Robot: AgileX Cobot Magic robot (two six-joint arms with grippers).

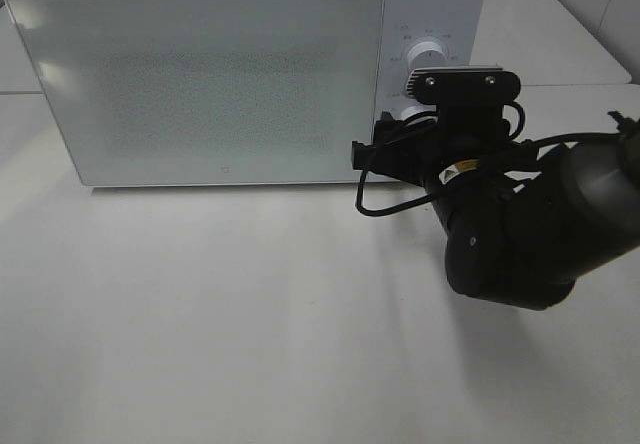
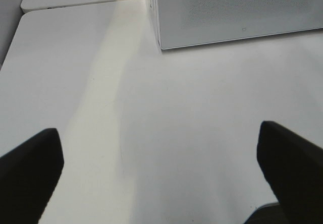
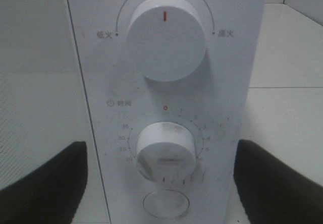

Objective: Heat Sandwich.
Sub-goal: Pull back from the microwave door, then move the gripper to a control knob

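The sandwich is out of view. The white microwave [image 1: 210, 74] stands at the back of the table with its frosted door shut. My right gripper [image 3: 162, 183] is open right at the control panel, one black finger [image 3: 55, 183] on each side of the lower timer knob [image 3: 165, 151] and apart from it. That knob's red mark points down. The upper power knob [image 3: 165, 37] has its red mark pointing up. In the high view the right arm [image 1: 520, 234] reaches to the panel and its camera mount hides the fingers. My left gripper [image 2: 161, 173] is open above bare table.
A round button [image 3: 164, 204] sits under the timer knob. The microwave's lower front corner [image 2: 161, 45] lies ahead of the left gripper. The white table [image 1: 200, 314] stretches in front of the microwave, with a seam and a wall behind it.
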